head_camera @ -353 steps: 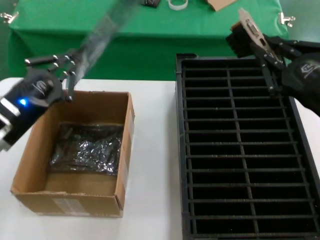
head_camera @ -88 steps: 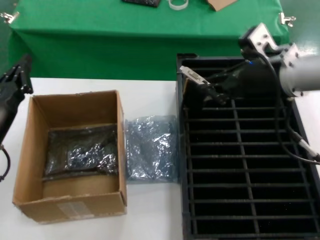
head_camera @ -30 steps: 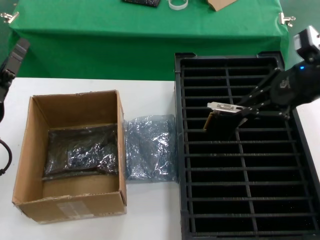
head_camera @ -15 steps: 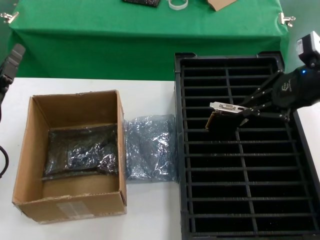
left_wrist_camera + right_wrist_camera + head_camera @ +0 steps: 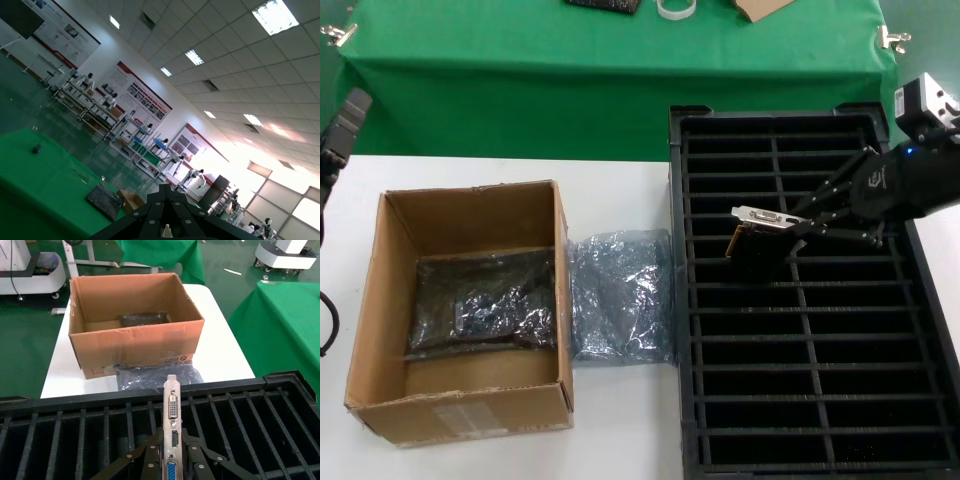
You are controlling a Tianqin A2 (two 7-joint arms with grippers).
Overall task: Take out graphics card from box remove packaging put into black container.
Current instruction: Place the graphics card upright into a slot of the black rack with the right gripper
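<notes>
One hand is working: my right hand (image 5: 798, 228) is gripping the graphics card (image 5: 756, 240) by its bracket end, fingers closed tight, holding it over the left column of the black container (image 5: 920, 330), while my left hand (image 5: 342, 125) is waiting off past the box (image 5: 470, 410). If I'm lowering it crooked, I judge its edge could catch a divider instead of entering a slot
</notes>
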